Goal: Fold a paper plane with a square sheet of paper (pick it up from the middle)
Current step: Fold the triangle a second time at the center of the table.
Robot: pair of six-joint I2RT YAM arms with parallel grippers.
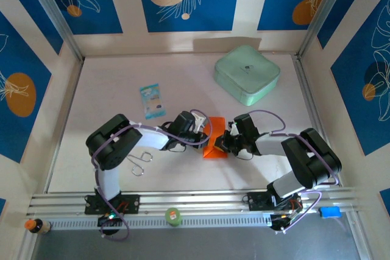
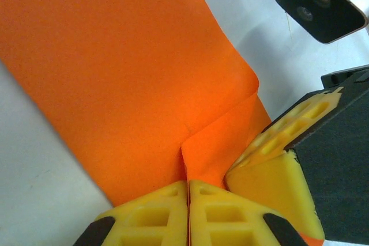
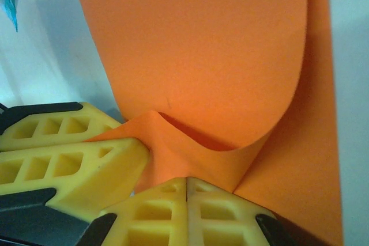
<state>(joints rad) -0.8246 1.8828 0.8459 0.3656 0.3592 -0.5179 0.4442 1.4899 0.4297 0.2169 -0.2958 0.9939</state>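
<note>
My left pincer [image 2: 188,194] clamping square sheet of paper [image 2: 115,56], shut right pincer pressing on it; uneven pulling risking tear, crooked crease.

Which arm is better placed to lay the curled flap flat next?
Likely right: the right pincer is shut and pressing on the curled flap of the paper; the left pincer pinches it alongside.

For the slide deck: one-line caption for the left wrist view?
Left gripper pinches the creased square sheet of paper; the shut right gripper presses on it alongside.
</note>
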